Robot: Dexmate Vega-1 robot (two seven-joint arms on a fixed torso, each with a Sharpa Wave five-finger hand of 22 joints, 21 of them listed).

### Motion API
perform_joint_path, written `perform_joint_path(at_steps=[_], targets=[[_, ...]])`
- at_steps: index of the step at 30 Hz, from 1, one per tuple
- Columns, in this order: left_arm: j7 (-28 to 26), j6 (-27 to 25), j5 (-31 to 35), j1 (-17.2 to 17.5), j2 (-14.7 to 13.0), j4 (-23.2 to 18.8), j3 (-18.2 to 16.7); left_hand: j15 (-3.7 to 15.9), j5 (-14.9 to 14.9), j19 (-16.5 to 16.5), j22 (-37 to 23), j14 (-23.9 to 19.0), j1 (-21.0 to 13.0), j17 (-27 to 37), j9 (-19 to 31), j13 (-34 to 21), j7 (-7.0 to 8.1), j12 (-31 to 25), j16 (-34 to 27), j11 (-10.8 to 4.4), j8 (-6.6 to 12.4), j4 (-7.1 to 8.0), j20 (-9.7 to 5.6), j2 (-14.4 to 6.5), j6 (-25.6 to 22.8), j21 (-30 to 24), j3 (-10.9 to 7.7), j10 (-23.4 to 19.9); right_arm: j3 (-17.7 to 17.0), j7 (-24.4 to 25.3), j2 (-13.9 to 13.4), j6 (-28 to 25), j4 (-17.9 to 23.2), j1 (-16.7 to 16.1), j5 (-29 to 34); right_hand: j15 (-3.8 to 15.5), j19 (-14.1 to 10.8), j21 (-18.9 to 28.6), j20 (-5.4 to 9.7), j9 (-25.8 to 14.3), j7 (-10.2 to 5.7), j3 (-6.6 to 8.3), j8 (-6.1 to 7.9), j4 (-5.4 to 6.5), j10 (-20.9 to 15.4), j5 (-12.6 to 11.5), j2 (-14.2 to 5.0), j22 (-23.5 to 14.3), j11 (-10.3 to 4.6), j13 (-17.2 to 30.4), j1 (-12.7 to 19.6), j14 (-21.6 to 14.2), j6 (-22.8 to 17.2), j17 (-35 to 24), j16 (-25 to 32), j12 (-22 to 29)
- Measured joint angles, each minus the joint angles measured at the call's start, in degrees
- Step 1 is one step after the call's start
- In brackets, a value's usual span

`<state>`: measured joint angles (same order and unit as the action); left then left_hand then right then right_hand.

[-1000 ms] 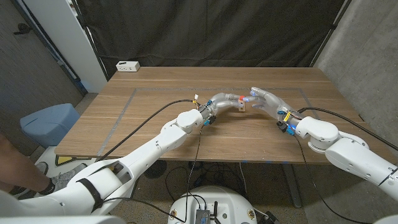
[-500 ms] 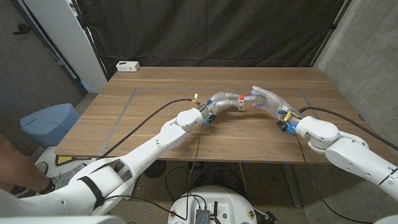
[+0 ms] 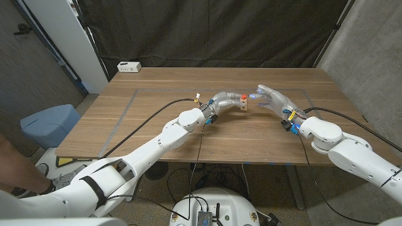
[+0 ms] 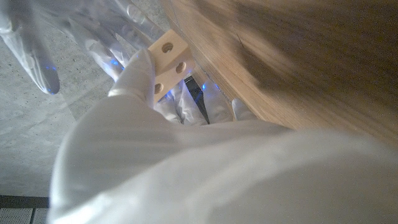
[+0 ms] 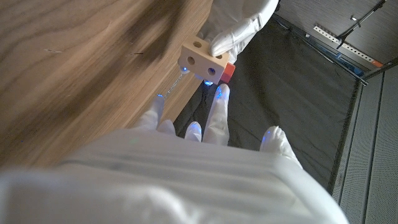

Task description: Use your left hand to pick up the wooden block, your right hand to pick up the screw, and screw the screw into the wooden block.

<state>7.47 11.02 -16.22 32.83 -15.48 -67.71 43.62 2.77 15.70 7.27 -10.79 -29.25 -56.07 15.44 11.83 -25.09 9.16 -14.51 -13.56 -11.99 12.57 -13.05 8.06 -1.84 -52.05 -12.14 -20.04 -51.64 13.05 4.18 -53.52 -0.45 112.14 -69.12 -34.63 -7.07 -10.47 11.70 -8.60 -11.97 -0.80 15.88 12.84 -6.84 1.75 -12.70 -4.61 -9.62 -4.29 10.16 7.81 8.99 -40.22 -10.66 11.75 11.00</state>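
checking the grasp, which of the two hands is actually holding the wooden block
The left hand holds the wooden block, pinched between thumb and fingertips. The right hand has its fingers spread beside the block, gripping nothing.

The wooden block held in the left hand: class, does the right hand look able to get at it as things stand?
Probably yes. The left hand holds the wooden block up off the table, and the right hand sits just beside it, fingers spread toward it, nothing between them.

The pale, smooth wooden block with round holes (image 5: 204, 64) looks matt; the brown wood-grain counter (image 3: 157, 119) has a satin finish.
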Motion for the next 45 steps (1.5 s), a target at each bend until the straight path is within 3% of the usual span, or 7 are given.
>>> perform_joint_path(at_steps=[8,17,30,45], targets=[[0.03,0.01,0.07,-0.02,0.02,-0.01,0.06,0.0,-0.04,0.0,0.0,0.0,0.0,-0.02,0.04,-0.01,0.01,0.0,0.0,-0.01,0.0,0.0,0.0,0.0,-0.01,0.0,0.0,0.01,-0.01,0.14,0.65,0.91,-0.8,0.19,0.41,-0.01,-0.25,-0.2,-0.36,-0.17,-0.88,0.0,-1.41,0.0,1.99,0.0,0.3,0.0,0.11,0.12,0.3,0.02,3.34,0.0,0.0,-0.64],[-0.12,-0.19,0.23,0.13,-0.12,-0.68,0.17,0.0,-0.06,0.0,0.0,0.0,0.0,-0.02,0.04,-0.01,0.02,0.0,0.0,-0.05,0.0,0.0,0.0,0.0,-0.02,0.0,0.0,0.04,0.5,-0.46,1.43,1.33,-2.02,1.11,0.62,-0.52,1.4,-1.13,-1.96,-0.17,-1.58,-0.02,-2.47,0.02,5.03,0.0,0.3,0.0,-0.04,0.11,0.3,0.54,7.71,-0.16,-0.79,-1.08],[-0.59,-0.73,0.48,0.83,-0.54,-2.08,0.26,0.0,0.01,0.0,0.0,0.0,0.0,-0.02,0.02,0.02,0.08,0.0,0.0,-0.08,0.0,0.0,0.0,0.0,-0.08,0.0,0.0,-0.32,1.61,-2.7,1.55,1.63,-3.08,2.43,0.58,-0.83,3.64,-1.56,-2.36,0.0,-2.39,-0.41,-2.69,0.41,8.0,0.0,0.71,0.0,0.19,0.11,-0.1,0.85,10.37,-0.19,-1.16,-1.08],[-1.12,-1.02,0.64,1.37,-0.88,-3.13,0.26,0.0,0.0,0.0,0.0,0.0,0.0,-0.01,0.03,0.02,0.08,0.0,0.0,-0.04,0.0,0.0,0.0,0.0,-0.08,0.0,0.0,-0.26,2.79,-5.66,1.0,1.65,-3.81,3.94,0.02,-0.82,4.86,-1.56,-2.36,-0.01,-2.57,-0.81,-2.26,0.81,8.0,0.01,0.75,0.0,0.19,0.1,-0.94,0.85,10.54,-0.42,-1.16,-1.08]])
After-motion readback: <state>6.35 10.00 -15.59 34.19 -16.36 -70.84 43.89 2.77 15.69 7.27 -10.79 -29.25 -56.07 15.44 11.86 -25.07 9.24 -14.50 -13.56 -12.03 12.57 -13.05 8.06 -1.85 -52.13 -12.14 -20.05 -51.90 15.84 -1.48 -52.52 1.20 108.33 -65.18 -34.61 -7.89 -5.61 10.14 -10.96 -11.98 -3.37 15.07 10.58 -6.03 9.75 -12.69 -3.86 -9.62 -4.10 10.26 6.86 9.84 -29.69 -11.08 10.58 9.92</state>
